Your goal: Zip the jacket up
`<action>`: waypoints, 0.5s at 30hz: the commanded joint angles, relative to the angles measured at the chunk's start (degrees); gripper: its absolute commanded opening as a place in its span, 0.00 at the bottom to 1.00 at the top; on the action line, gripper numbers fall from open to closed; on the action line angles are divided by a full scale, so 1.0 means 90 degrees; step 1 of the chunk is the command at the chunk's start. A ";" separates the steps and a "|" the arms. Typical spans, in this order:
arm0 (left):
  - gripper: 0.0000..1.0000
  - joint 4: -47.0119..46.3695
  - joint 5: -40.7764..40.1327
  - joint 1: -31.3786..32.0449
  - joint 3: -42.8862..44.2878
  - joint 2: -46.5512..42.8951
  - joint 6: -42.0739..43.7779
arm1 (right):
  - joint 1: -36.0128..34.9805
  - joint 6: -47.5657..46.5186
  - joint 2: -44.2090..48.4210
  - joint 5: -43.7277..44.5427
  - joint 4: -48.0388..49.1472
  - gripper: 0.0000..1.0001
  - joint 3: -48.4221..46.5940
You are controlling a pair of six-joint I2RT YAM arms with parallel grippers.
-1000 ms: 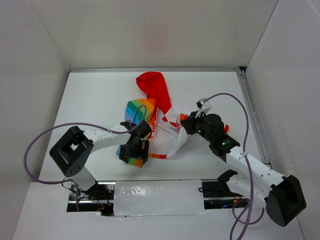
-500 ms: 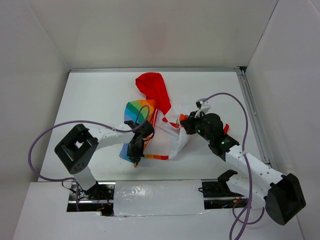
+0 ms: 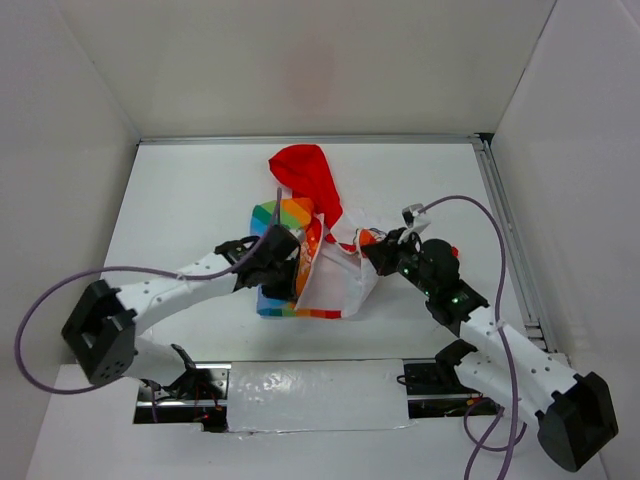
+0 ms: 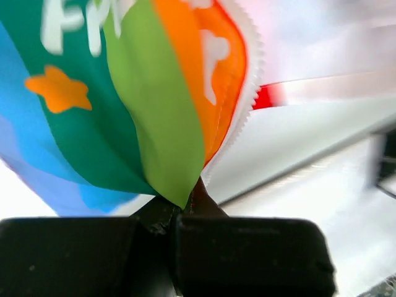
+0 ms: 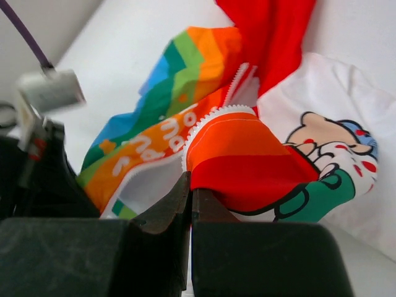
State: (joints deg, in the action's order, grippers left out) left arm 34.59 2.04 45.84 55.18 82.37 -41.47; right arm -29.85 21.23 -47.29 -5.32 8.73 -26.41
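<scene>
The jacket lies crumpled mid-table, red sleeve at the far end and a rainbow panel on its left. My left gripper is at that panel's near edge. In the left wrist view it is shut on a green fold of the rainbow fabric, with the white zipper teeth running just to the right. My right gripper is at the jacket's right side. Its own view shows it shut on the orange-red edge, beside the bear print.
White walls enclose the table on three sides. A metal rail runs along the right edge. A taped strip sits between the arm bases at the near edge. Purple cables loop over both arms.
My left gripper went from open to shut on the rainbow panel, then moved away from the near edge and to the right, dragging the fabric along. The right gripper stayed shut and shifted slightly right.
</scene>
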 commanded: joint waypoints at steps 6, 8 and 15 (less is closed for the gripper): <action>0.00 -0.1917 0.0398 0.0023 0.0256 -0.1504 0.0400 | -0.0092 0.0736 0.0791 -0.1166 0.1765 0.00 0.0845; 0.00 -0.2220 0.0398 0.0023 0.0188 -0.1603 0.0351 | -0.0111 0.0823 0.0879 -0.1205 0.1803 0.00 0.0855; 0.00 -0.3256 0.0115 0.0014 -0.0154 -0.1730 -0.0177 | -0.0121 0.2014 0.1064 -0.1683 0.2677 0.00 0.1214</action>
State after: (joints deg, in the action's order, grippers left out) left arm 12.45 4.36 45.84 54.70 68.18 -40.71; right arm -30.39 33.50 -39.20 -17.28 22.26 -18.00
